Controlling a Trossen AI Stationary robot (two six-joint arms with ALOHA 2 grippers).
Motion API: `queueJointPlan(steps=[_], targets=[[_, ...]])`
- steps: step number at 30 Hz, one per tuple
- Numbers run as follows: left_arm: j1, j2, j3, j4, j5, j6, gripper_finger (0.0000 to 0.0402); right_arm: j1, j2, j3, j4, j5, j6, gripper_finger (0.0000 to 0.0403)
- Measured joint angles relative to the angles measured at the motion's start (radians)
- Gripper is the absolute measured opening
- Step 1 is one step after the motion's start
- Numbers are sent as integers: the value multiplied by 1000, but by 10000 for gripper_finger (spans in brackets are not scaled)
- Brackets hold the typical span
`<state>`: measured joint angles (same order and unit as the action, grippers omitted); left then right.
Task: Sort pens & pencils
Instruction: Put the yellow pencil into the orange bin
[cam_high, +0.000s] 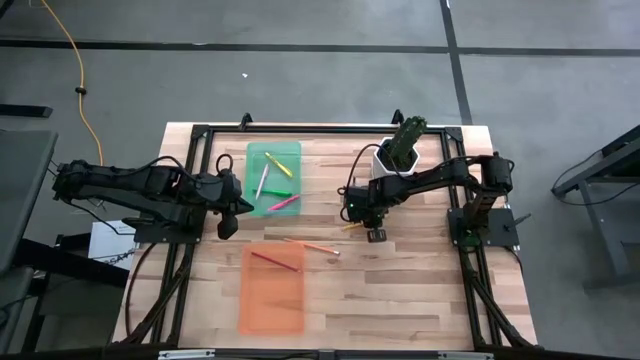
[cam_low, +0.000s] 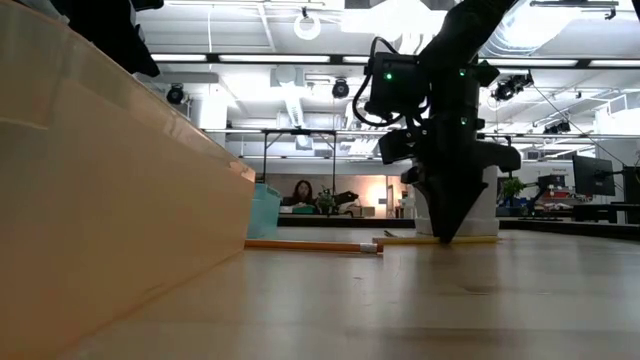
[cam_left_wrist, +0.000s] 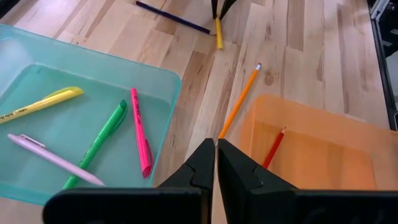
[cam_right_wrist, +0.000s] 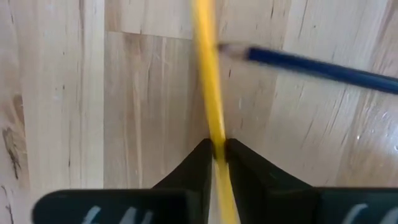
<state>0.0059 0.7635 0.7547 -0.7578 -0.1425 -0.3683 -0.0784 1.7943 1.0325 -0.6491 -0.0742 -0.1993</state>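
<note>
Four pens, yellow (cam_left_wrist: 43, 101), green (cam_left_wrist: 102, 134), magenta (cam_left_wrist: 140, 134) and pale pink (cam_left_wrist: 53, 158), lie in the green tray (cam_high: 273, 180). A red pencil (cam_left_wrist: 273, 148) lies in the orange tray (cam_high: 272, 288). An orange pencil (cam_high: 315, 245) lies on the table between the trays. My right gripper (cam_high: 375, 232) is closing on the yellow pencil (cam_right_wrist: 208, 68), beside a dark blue pencil (cam_right_wrist: 317, 65). My left gripper (cam_left_wrist: 216, 149) is shut on nothing and hovers near the green tray's left edge. My right gripper has the yellow pencil's shaft (cam_right_wrist: 215, 140) between its two fingertips, coming from above and pointing down, with the fingers across the pencil. In the low view the pencil (cam_low: 440, 240) lies level at the table's surface under the fingertips (cam_low: 447, 232).
A white cup holding a green plant (cam_high: 398, 150) stands at the far edge behind the right arm. The orange tray's wall (cam_low: 110, 200) fills the left of the low view. Bare wood shows to the right of the orange tray.
</note>
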Motion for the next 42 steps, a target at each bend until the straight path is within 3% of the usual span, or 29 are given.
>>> queueJointPlan(steps=[7,16,35,42], targets=[[0,0,0,0,0,0,8,0,-1,0,3,1,0,6],[0,0,0,1,0,1,8,10,1,17,34,-11,35,6],[0,-6,0,82,8,54,8,53,1,289,35,-13,118,6],[0,-82,0,82,15,77,8,85,1,405,43,-12,166,6]])
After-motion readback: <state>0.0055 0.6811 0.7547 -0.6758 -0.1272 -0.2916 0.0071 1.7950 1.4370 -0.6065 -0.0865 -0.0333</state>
